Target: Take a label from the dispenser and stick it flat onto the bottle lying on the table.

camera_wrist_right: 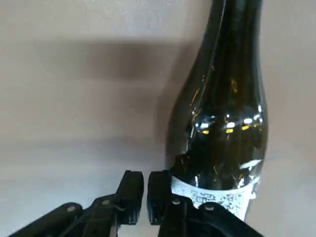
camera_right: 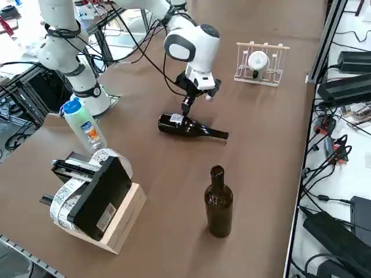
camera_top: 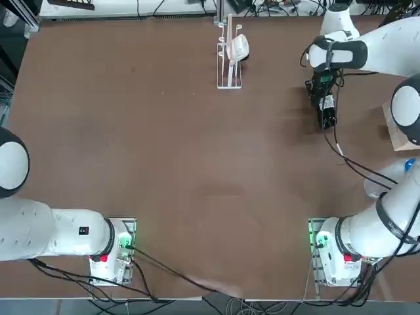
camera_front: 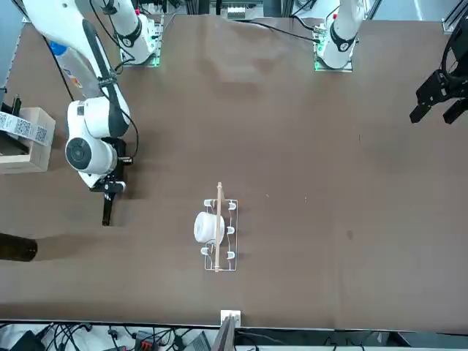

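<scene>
- Dark glass, near black: the bottle (camera_right: 191, 128) lies on its side on the brown counter (camera_right: 255, 150), toward the counter's right edge and in its far half, neck pointing further toward that right edge.
- White label (camera_wrist_right: 217, 199) with printed code marks sits on the bottle's body; how flat it lies I cannot tell.
- Right claw (camera_wrist_right: 145, 195) is low beside the body at the label end, fingers nearly together with a thin gap, nothing between them; in the wrist view one finger is just beside the label's edge.
- Judgement: glass is stiff, smooth and fairly heavy, but round, so a sideways push could roll it. Press straight down on the crown of the body.
- Judgement: label is thin, light and limp, sticky on one face; take a fresh one by its free edge at the dispenser (camera_right: 93, 194), near the counter's right edge.
</scene>
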Robot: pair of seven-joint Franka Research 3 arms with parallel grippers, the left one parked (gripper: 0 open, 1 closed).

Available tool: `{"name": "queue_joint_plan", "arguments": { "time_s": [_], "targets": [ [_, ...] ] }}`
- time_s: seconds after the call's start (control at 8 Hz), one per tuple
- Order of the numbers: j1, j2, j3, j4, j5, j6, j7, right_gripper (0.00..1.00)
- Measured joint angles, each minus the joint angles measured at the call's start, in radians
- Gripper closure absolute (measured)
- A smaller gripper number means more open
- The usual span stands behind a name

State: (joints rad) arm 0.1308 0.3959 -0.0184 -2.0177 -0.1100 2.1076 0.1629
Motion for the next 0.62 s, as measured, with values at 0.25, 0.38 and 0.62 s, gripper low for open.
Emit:
{"name": "queue_joint_plan", "arguments": {
  "time_s": [0.25, 0.38, 0.62],
  "targets": [
    [0.001, 0.005, 0.000, 0.002, 0.001, 0.009, 0.033, 0.87],
    [0.005, 0.005, 0.000, 0.011, 0.002, 0.012, 0.067, 0.87],
    [0.043, 0.005, 0.001, 0.049, 0.002, 0.013, 0.194, 0.86]
  ]
}}
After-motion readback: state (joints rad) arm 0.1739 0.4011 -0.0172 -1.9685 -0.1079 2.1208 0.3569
